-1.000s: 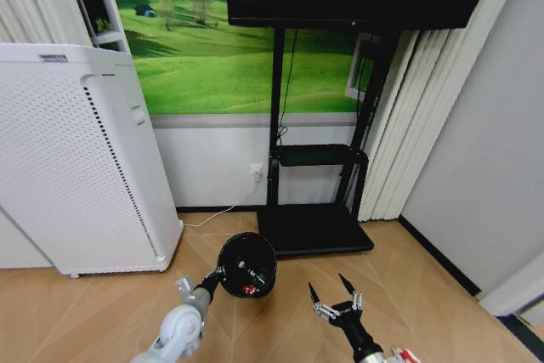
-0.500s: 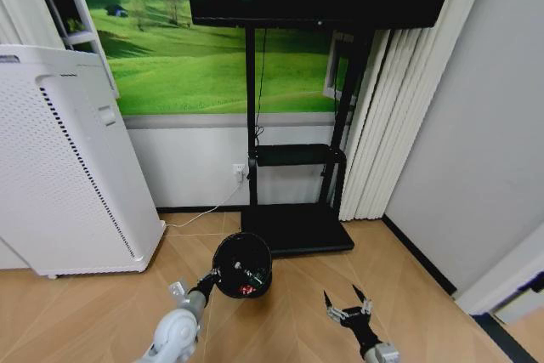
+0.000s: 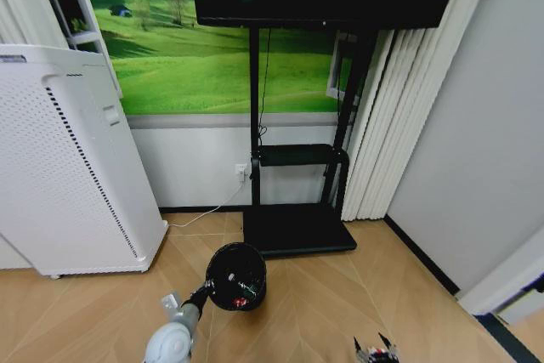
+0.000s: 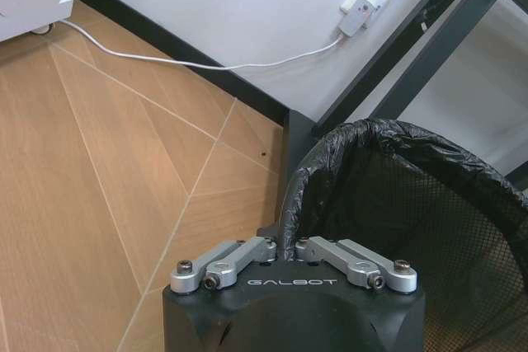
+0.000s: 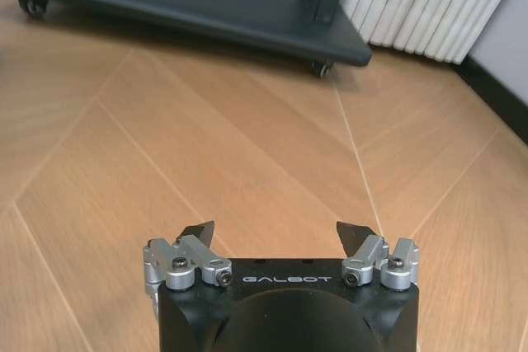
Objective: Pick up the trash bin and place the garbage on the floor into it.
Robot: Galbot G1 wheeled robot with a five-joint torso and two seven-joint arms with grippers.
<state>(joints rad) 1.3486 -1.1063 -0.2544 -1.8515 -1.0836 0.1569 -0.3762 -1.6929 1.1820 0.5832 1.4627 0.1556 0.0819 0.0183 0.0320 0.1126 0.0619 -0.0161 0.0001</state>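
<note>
Low centre of the head view: trash bin held at its lined rim, left gripper clamped shut on the edge. Probably light and springy mesh, slippery liner, so grip best kept on the rim. Right gripper spread wide, empty, over bare floor.

Black mesh trash bin, lined with a black bag, held off the chevron-plank floor near the TV stand's base; red-and-white garbage lies inside it.
</note>
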